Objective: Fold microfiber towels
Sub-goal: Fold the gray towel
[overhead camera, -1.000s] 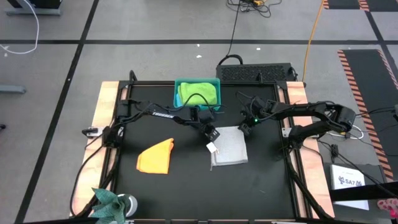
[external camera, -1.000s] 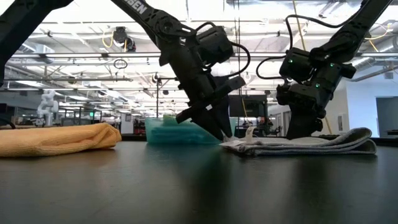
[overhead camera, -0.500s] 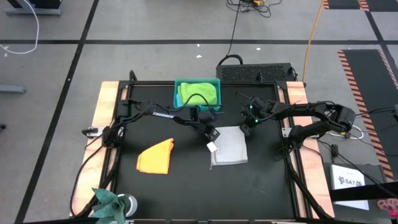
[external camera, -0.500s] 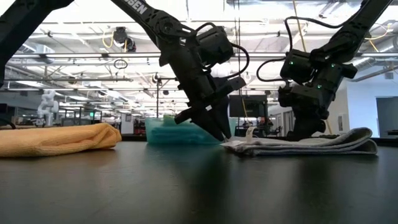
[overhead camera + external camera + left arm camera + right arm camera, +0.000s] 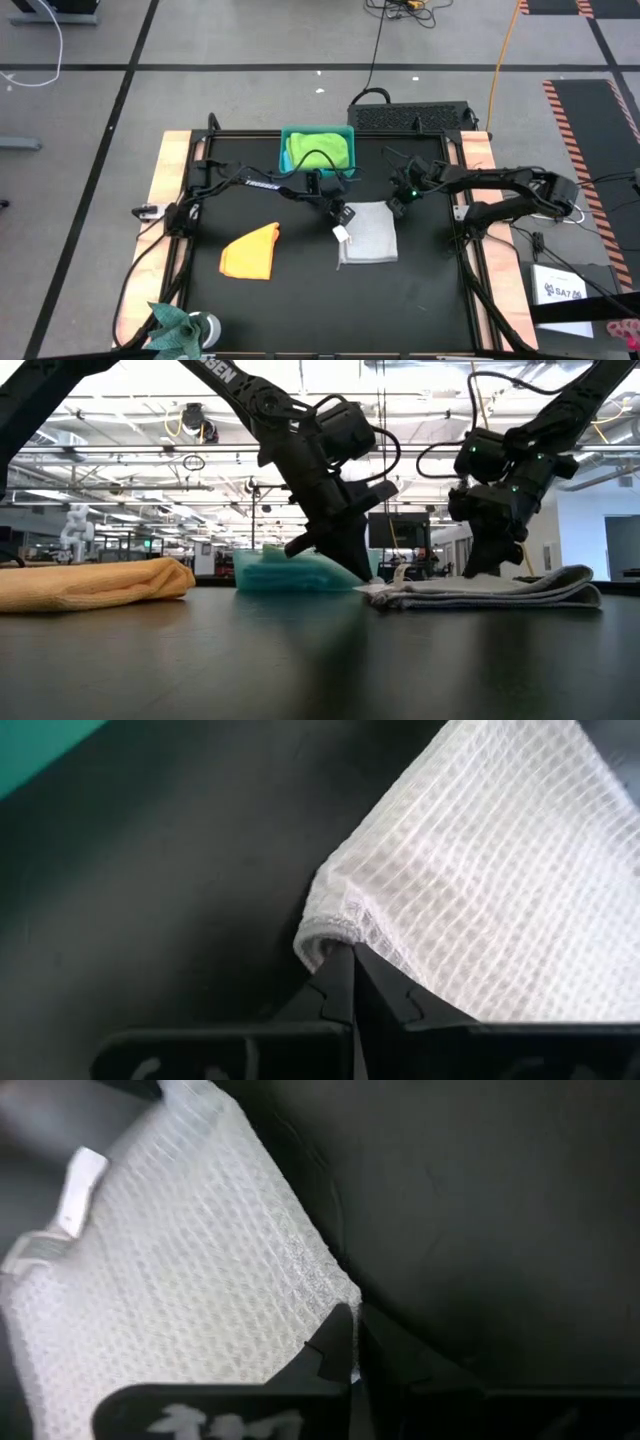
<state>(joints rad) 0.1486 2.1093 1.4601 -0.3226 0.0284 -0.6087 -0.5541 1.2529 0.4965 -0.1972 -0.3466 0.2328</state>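
A light grey towel (image 5: 368,233) lies folded on the black table, right of centre, with a white tag (image 5: 341,237) at its left edge. My left gripper (image 5: 344,214) is shut at the towel's far left corner. My right gripper (image 5: 394,206) is shut at its far right corner. In the low view both grippers, left (image 5: 355,575) and right (image 5: 480,570), slant down to the towel (image 5: 490,590), which rests flat on the table. An orange-yellow towel (image 5: 250,250) lies folded on the table's left part. My left gripper pinches the grey towel's far left corner (image 5: 330,935) between its two fingers, slanting down from the far left. How many layers it has, I cannot tell. The towel lies on the table. My right gripper pinches the towel's far right corner (image 5: 335,1295) between its two fingers, slanting down from the far right. The number of layers does not show. That corner and the remainder of the cloth lie on the table.
A teal bin (image 5: 318,131) at the table's far edge holds a lime green towel (image 5: 318,150). A green leafy ornament (image 5: 180,325) stands at the near left corner. Wooden strips (image 5: 165,190) border the table's left and right sides.
Both grippers have shut on the grey towel's far corners while staying where they were. The towel has kept its place on the table.
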